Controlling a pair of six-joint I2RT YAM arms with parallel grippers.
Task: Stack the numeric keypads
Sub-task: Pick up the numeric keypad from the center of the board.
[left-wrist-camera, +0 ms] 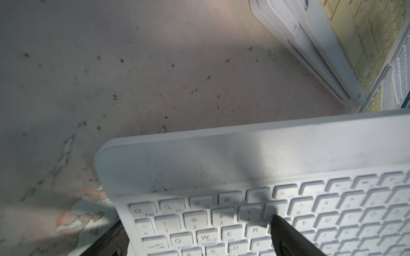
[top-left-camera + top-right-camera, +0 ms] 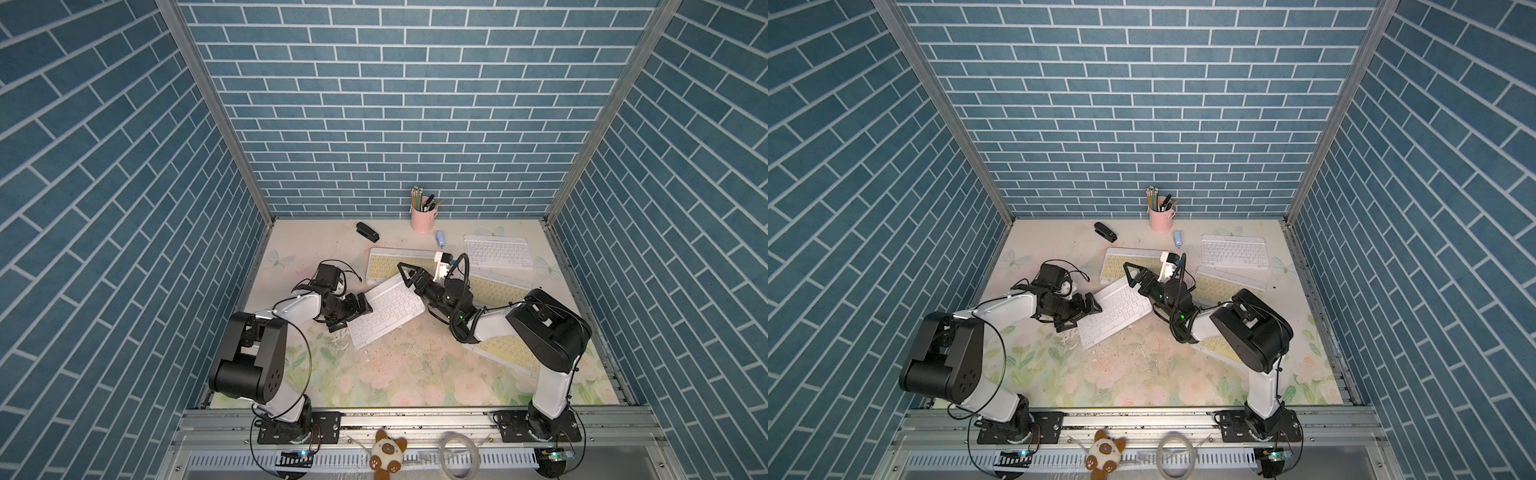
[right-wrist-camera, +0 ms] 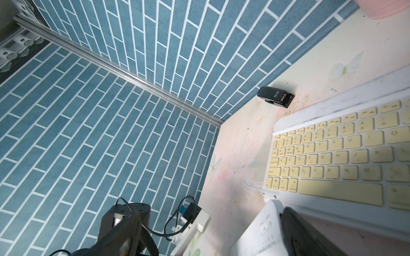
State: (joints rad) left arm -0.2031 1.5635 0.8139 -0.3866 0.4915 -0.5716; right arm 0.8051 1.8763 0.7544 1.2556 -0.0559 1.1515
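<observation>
place: robot lab cell | proof: blue brick-print panels (image 2: 374, 104) on aluminium posts (image 2: 214, 104), bolted base rail (image 2: 415, 422) | dressing: office counter (image 2: 374, 374), pencil cup (image 2: 422, 220), stapler (image 2: 368, 232)

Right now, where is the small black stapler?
In both top views the black stapler lies on the left side near the back wall, a little left of the pink pencil cup.

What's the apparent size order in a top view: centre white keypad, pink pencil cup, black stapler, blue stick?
Largest first:
1. centre white keypad
2. pink pencil cup
3. black stapler
4. blue stick
Cup over stapler is a near call; standing taller may inflate it.
</observation>
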